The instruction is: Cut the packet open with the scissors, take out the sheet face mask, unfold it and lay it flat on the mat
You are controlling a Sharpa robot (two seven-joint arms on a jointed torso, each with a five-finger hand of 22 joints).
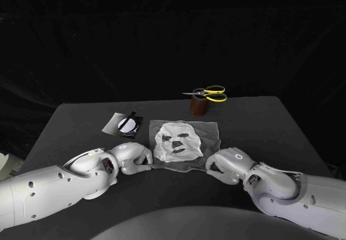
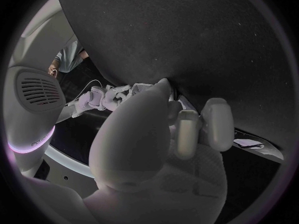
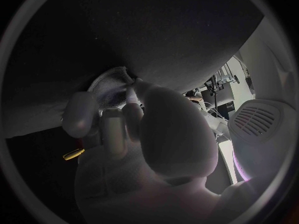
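Leftmost, packet (image 1: 122, 123), flat on the black table (image 1: 288, 125), just beyond my left hand (image 1: 133, 157), whose fingers curl at the near left corner of the grey mat (image 1: 209, 127); I cannot tell whether they pinch anything. Centre: sheet face mask (image 1: 176, 142), unfolded, flat on the mat, with yellow-handled scissors (image 1: 209, 93) on a brown holder (image 1: 198, 106) behind. Rightmost, my right hand (image 1: 227, 162), fingers curled at the near right corner, pinching it.

Mask (image 1: 176, 140) on mat (image 1: 210, 128); packet (image 1: 122, 123) left; scissors (image 1: 209, 93) on cup (image 1: 198, 106) behind.
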